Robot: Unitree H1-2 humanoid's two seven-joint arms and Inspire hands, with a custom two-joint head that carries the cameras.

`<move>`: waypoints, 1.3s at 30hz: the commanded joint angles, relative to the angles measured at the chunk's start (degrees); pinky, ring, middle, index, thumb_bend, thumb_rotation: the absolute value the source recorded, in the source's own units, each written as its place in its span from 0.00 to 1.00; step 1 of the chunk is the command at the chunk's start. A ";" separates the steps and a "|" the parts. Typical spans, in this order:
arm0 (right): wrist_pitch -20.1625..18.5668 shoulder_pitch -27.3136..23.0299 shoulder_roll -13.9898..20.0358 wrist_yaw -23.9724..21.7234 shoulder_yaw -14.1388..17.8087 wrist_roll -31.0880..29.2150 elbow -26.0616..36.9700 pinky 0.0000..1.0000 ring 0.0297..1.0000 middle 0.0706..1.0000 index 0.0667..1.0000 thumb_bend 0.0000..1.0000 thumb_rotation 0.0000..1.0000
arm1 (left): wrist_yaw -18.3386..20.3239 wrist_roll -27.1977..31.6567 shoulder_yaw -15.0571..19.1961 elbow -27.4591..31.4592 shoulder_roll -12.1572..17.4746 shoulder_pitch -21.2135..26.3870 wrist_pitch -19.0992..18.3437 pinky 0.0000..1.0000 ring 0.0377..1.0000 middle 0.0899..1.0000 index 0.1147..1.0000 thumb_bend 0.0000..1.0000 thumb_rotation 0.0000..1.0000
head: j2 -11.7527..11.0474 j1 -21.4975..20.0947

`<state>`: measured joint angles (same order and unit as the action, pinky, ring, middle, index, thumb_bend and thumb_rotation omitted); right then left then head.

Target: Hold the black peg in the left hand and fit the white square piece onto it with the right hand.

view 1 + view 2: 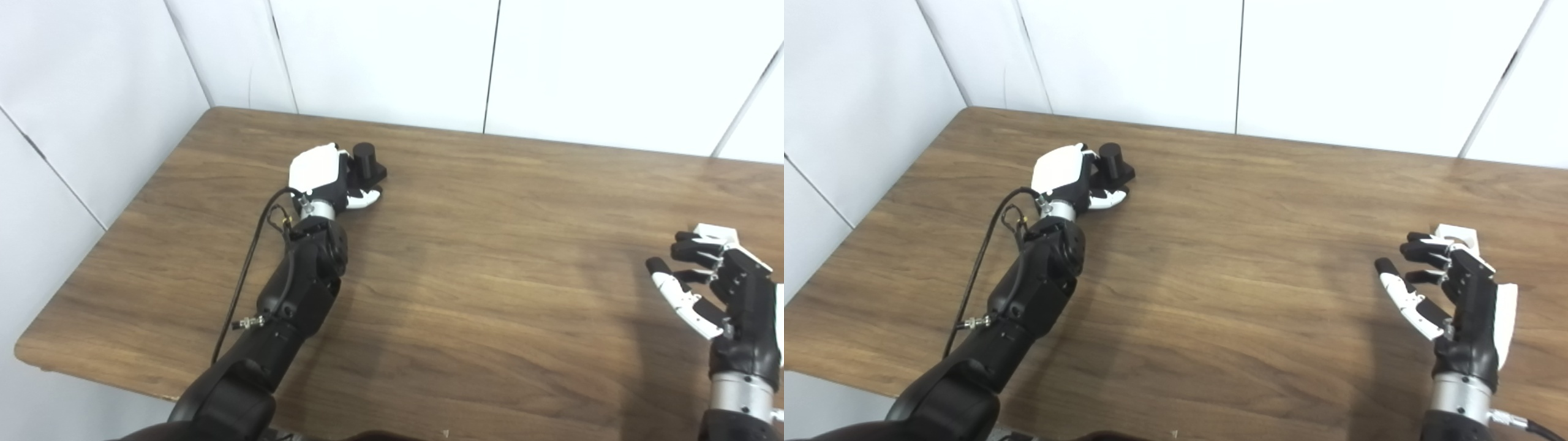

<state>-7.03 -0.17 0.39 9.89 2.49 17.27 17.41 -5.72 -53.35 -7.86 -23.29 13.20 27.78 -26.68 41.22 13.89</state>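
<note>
- My left hand [324,177] is closing around the black peg [366,164] at the far left of the table [490,245]; the peg's base seems to rest on the wood.
- My right hand [1451,294] is partly curled and holds nothing; the white square piece [1458,234] lies just beyond its fingertips.
- Risk, as I judge it: closing from here could nudge the piece away (the fingertips partly hide it).
- I can read no labels or writing.
</note>
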 commanded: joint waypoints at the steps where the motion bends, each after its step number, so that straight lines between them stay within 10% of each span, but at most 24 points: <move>1: 1.50 -0.88 -0.20 0.35 -0.03 0.29 2.00 0.48 0.61 0.64 0.46 0.50 0.12 | -3.03 0.61 -0.35 -1.00 0.85 2.46 0.15 0.90 0.91 0.89 0.58 0.78 0.36 | 0.18 -0.21; 8: 0.91 -1.06 0.23 0.29 0.19 0.90 2.71 0.47 0.61 0.64 0.46 0.50 0.13 | -6.68 3.06 -1.28 -3.46 1.03 3.34 0.70 0.91 0.88 0.84 0.43 0.54 0.10 | 0.37 -0.16; 22: 1.06 -1.69 0.38 0.25 0.43 0.41 2.04 0.48 0.62 0.65 0.46 0.50 0.13 | -8.91 6.52 -3.24 -4.24 2.36 3.45 1.34 0.91 0.85 0.80 0.42 0.52 0.07 | 0.25 -0.27; 39: -0.15 -1.67 0.32 -0.20 -0.03 1.22 3.04 0.49 0.63 0.65 0.46 0.50 0.13 | 7.14 20.44 -6.14 8.20 6.67 -1.81 13.82 0.87 0.92 0.87 0.42 0.52 0.08 | 0.32 -0.85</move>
<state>-8.13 -0.15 0.95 9.51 2.61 17.96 17.79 -1.10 -33.38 -12.92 -16.74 19.10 25.64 -14.28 41.48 13.01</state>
